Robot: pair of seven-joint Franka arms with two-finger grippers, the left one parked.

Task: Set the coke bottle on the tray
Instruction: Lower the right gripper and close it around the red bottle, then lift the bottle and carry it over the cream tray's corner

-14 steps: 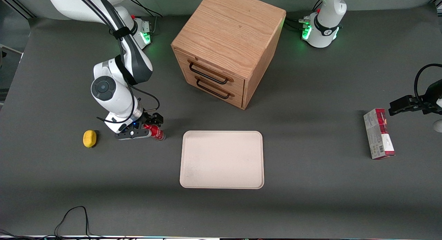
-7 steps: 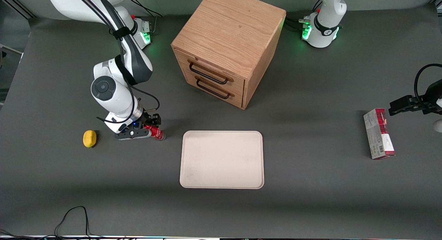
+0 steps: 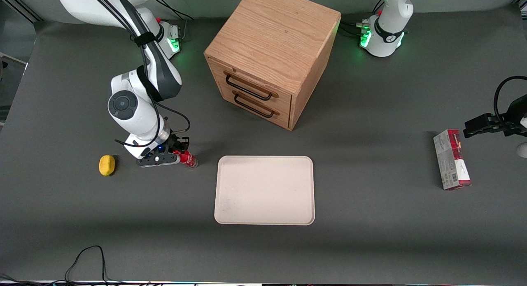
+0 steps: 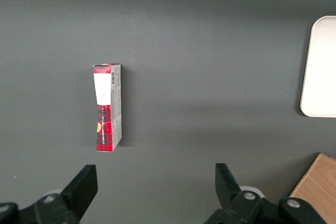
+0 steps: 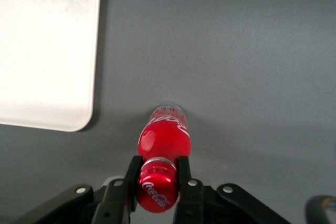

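The coke bottle (image 3: 187, 159) with its red cap and red label stands on the dark table beside the cream-white tray (image 3: 264, 190), toward the working arm's end. My right gripper (image 3: 180, 153) is low at the bottle's top. In the right wrist view the gripper (image 5: 157, 174) is shut on the bottle's neck just under the red cap (image 5: 156, 189), one black finger (image 5: 132, 174) pressed on each side. The bottle's body (image 5: 165, 134) stands below the fingers on the table, and the tray's rounded corner (image 5: 79, 121) lies close beside it.
A yellow lemon-like object (image 3: 107, 165) lies beside my gripper, farther toward the working arm's end. A wooden drawer cabinet (image 3: 269, 55) stands farther from the front camera than the tray. A red-and-grey carton (image 3: 451, 159) lies toward the parked arm's end, also in the left wrist view (image 4: 107, 107).
The gripper and the bottle have shifted very slightly; the bottle looks a little more upright. The tray and other objects have not moved.
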